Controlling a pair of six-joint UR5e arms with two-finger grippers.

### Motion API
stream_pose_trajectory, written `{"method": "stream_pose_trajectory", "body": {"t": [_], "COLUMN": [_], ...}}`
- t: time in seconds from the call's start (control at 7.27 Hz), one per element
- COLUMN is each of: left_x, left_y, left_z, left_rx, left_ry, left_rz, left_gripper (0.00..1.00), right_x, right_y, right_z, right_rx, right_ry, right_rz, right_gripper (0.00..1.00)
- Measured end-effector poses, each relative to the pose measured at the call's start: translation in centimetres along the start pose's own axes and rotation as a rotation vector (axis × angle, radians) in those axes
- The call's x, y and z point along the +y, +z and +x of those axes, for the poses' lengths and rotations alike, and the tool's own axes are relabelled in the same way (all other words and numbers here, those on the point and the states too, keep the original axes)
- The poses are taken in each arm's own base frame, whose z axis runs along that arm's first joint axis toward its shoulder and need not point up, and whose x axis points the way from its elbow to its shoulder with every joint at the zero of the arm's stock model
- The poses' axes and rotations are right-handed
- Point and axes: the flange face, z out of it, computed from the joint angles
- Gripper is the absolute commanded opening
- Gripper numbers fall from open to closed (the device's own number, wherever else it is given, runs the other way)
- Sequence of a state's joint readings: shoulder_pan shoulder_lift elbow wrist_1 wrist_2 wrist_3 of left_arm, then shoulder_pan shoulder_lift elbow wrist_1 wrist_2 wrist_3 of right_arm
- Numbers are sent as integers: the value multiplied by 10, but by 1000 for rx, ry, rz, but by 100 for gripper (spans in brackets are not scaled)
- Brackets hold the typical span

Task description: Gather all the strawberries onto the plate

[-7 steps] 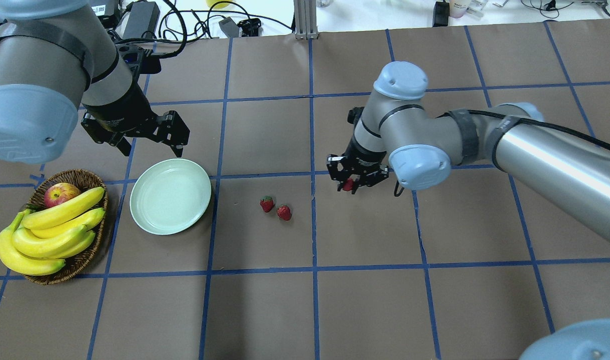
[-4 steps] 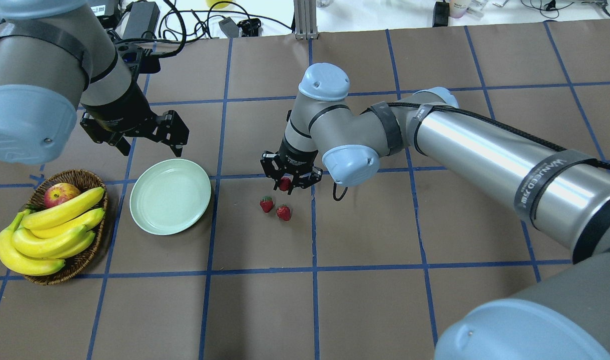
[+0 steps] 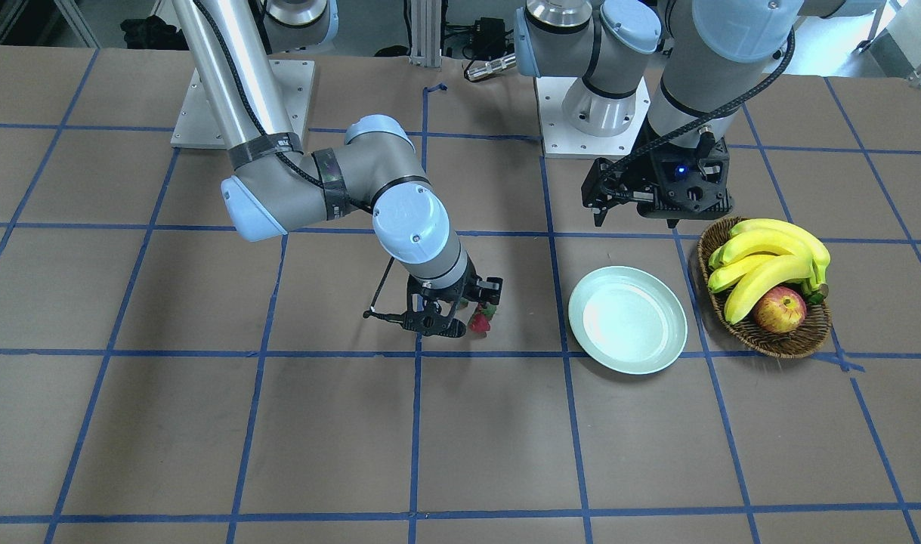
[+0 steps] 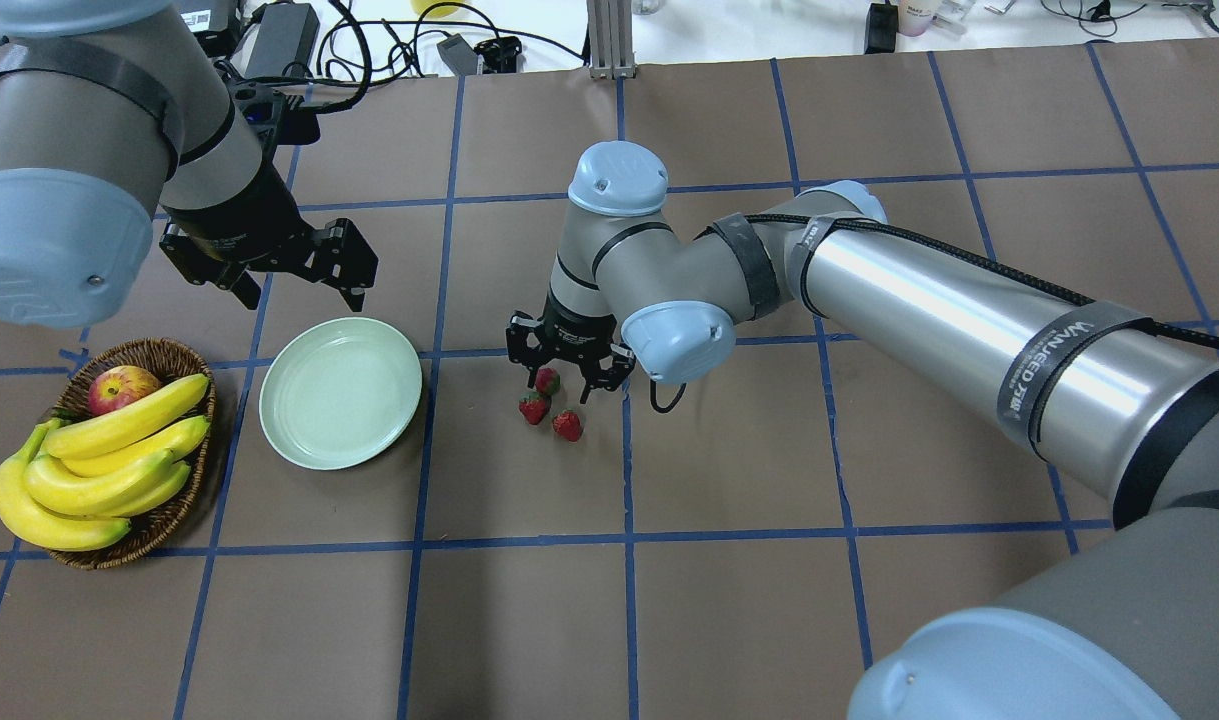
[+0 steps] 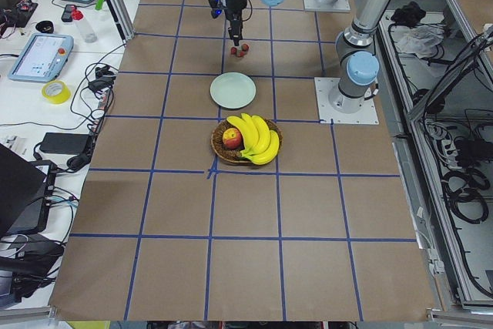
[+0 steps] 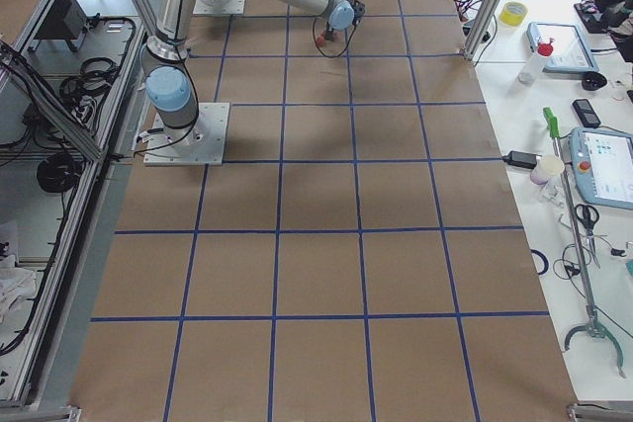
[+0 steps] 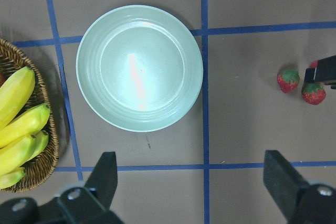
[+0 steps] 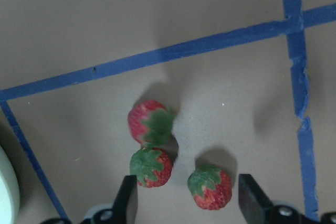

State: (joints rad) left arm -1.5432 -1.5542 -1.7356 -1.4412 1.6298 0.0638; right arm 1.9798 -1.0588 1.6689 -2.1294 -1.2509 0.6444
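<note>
Right wrist-mounted view has three strawberries [image 8: 149,123] clustered on the table at lower centre, outside the plate [image 4: 340,392], under the right gripper [image 8: 185,199], jaws apart like the left gripper's [image 7: 193,179]; light and probably soft, they want a gentle pinch across the red body.

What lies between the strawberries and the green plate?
Only bare brown paper and one blue tape line separate the strawberries and plate, per the overhead view.
</note>
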Motion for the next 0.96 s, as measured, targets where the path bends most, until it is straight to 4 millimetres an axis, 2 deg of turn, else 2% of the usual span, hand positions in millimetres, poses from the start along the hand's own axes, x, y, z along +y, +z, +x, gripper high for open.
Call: {"method": "stream_pose_trajectory", "body": {"t": [0.14,0.28,0.41,0.55,0.96], "left_x": [0,0,0,-1,-8], "left_y": [0,1,-1,-2,2], "left_z": [0,0,0,0,1], "left_rx": [0,0,0,2,12], "left_ry": [0,0,-1,-3,-15], "left_rz": [-1,-2,2,5,3], "left_gripper": [100,100,100,100,100], "right_x": [4,12,20,21,10], "right_y": [-9,-33,-77,-126,-289], "right_z": [1,2,11,31,121], "right_rx": [5,16,40,68,171], "right_ry": [-5,-19,-44,-59,-131], "right_rz": [11,39,89,145,238], "right_gripper": [100,100,100,100,100]}}
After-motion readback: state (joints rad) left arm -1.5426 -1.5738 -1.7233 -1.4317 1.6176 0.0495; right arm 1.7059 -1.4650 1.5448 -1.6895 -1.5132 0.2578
